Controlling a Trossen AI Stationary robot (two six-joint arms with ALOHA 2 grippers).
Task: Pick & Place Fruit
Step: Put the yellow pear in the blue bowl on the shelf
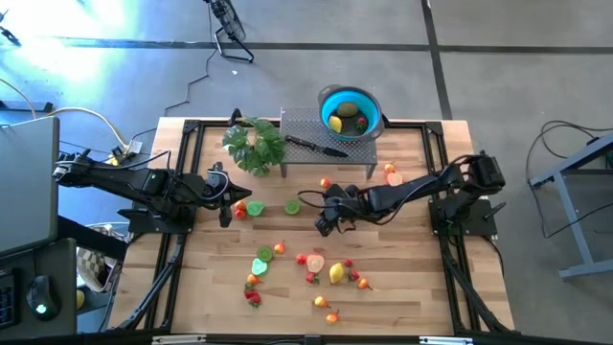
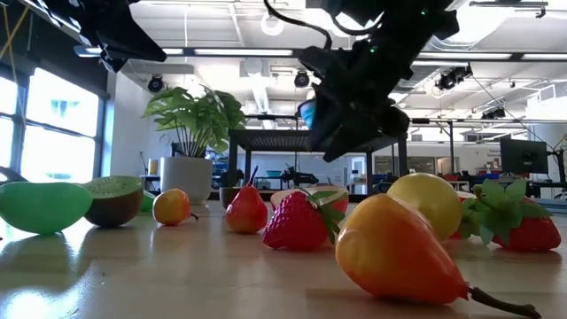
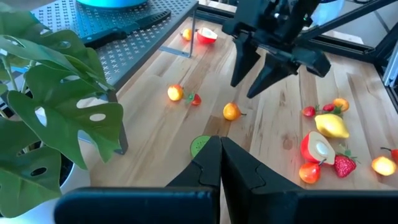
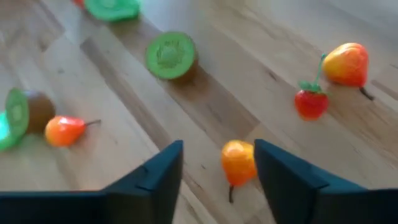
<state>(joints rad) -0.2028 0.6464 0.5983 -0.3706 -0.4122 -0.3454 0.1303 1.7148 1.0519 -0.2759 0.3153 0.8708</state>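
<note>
Small toy fruits lie scattered on the wooden table (image 1: pixel 412 287): a lemon (image 1: pixel 336 273), a kiwi half (image 4: pixel 171 55), strawberries (image 4: pixel 311 102) and orange pieces. My right gripper (image 4: pixel 219 146) hangs open, slanting down over a small orange fruit (image 4: pixel 238 162). The fruit shows between the fingers and rests on the table, clear of the fingertips (image 3: pixel 238 78). My left gripper (image 3: pixel 219 163) is shut and empty at the table's left, beside the plant (image 1: pixel 254 144). The blue bowl (image 1: pixel 350 112) holds a few fruits and stands on the metal rack (image 1: pixel 306 129).
A black-handled knife (image 1: pixel 316 146) lies on the rack next to the bowl. The leafy plant stands at the rack's left end. More fruit is clustered toward the near edge (image 1: pixel 326 305). Black frame rails (image 1: pixel 187 182) run along the table's sides.
</note>
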